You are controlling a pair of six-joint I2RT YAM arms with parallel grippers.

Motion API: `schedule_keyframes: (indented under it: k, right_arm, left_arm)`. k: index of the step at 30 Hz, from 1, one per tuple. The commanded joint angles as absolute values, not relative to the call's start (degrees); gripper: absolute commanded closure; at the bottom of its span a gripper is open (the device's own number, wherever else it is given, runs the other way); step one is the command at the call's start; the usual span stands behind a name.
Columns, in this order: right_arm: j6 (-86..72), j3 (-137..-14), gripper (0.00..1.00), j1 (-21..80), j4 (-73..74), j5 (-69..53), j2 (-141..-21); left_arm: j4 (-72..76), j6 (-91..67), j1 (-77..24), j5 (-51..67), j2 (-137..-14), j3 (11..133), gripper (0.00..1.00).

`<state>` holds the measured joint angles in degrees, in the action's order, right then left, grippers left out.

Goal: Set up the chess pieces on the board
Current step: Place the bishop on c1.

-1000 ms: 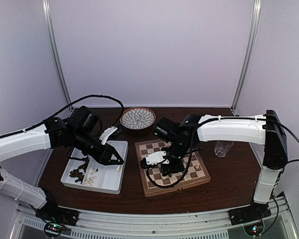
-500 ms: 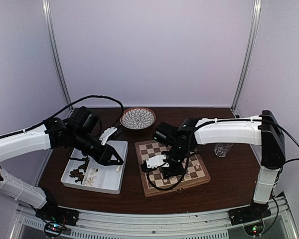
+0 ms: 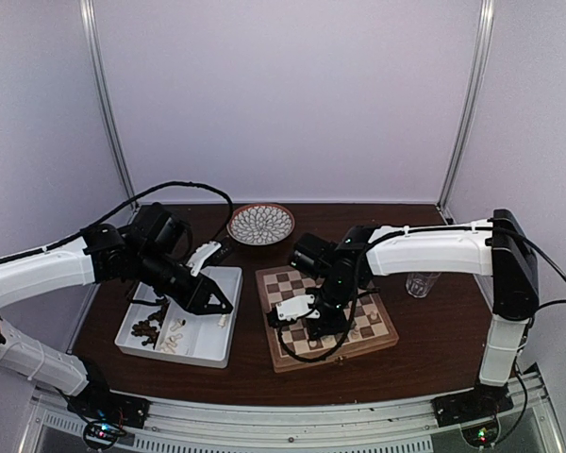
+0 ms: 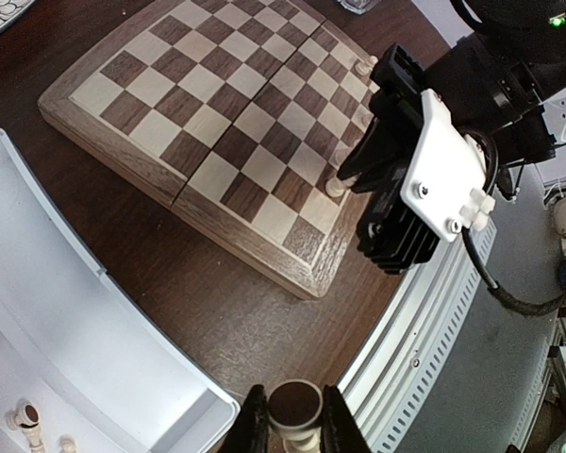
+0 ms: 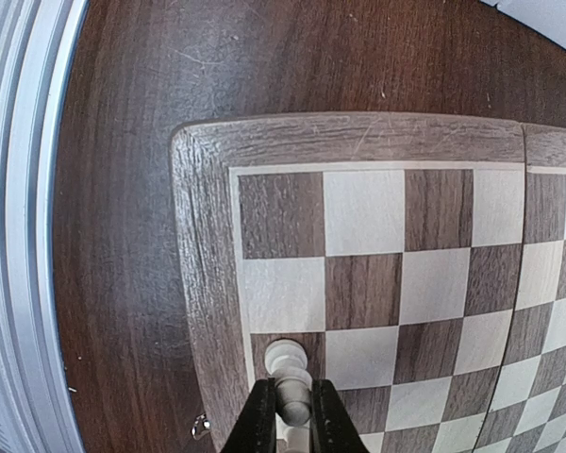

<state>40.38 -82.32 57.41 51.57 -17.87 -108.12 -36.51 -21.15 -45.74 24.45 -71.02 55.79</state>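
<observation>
Top external view: the right end effector (image 3: 313, 328) is still over the board (image 3: 382, 344), toward its near left corner, and it is lower than it was a second ago. The left end effector (image 3: 222, 305) has hardly moved. It hangs over the white tray (image 3: 208, 357), just left of the board.

Right wrist view shows the right end effector pinched on a small cream piece (image 5: 286, 362). The piece is over a dark square in the board's outside column, close to that corner. Its foot may already be touching the square, but the view is too steep to be sure.

Left wrist view shows the left end effector squeezed on another piece (image 4: 294, 406). This one is round and dark on the end facing the camera, with cream under it. It is off the board, above the tabletop (image 4: 217, 302) by the tray's corner.

So one piece looks almost in its place, and the next one is picked up and waiting. Most squares on the board are bare, so lots of pieces are left to set.
</observation>
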Motion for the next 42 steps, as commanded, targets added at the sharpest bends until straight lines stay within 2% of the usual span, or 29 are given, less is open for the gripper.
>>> schedule_keyframes:
  k: [1, 10, 21, 30, 36, 42]
  right_arm:
    - [39.73, -81.63, 0.91, 57.68, 50.72, -16.78, -108.79]
    - [39.9, -80.69, 0.88, 57.7, 50.68, -16.25, -108.3]
    - [39.56, -80.9, 0.79, 57.69, 51.19, -15.81, -107.57]
    - [39.43, -82.48, 0.74, 57.71, 54.26, -16.82, -102.48]
    - [39.23, -84.97, 0.74, 57.53, 56.75, -17.22, -97.58]
    - [34.89, -89.17, 0.72, 56.36, 57.78, -19.5, -91.87]
  left_arm:
    - [-34.98, -21.45, -45.31, 24.5, -70.3, 55.54, 1.0]
    - [-34.59, -21.45, -45.34, 24.53, -70.44, 55.29, 1.0]
    - [-34.71, -21.45, -45.33, 24.58, -70.3, 55.54, 1.0]
    - [-34.53, -21.49, -45.34, 24.7, -71.04, 56.79, 1.0]
    - [-31.28, -26.07, -45.35, 23.57, -72.57, 59.27, 1.0]
    - [-28.63, -36.23, -45.34, 15.81, -75.44, 64.15, 1.0]
